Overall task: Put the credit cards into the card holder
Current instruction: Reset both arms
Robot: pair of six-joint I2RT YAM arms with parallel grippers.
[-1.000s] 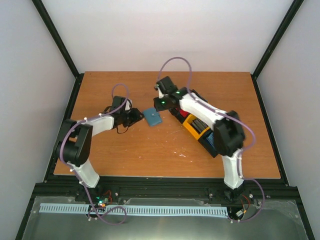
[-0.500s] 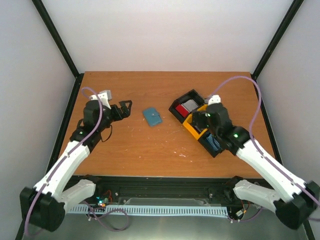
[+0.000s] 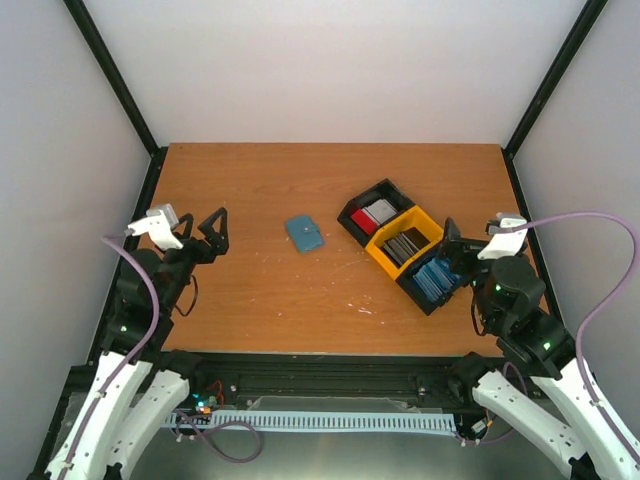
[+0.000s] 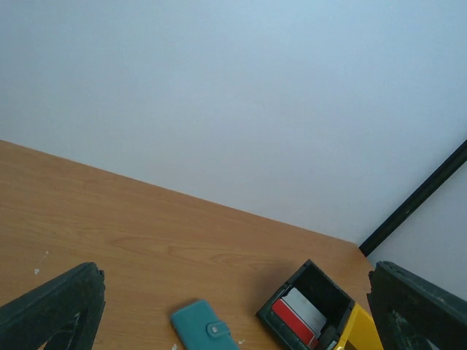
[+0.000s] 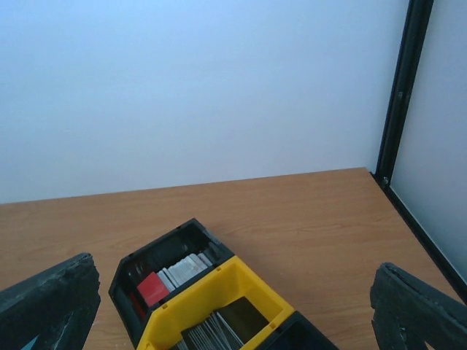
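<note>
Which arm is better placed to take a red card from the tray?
Likely the right: the right gripper hangs open beside the tray holding the red cards; the left gripper sits beyond the card holder.

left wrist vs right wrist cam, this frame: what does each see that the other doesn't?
Left wrist only: most of the card holder, closed, lying flat on the table. Right wrist only: the dark cards standing inside the tray's yellow compartment. Both: the tray's black end compartment with a red card in it, the wooden table and the back wall.
</note>
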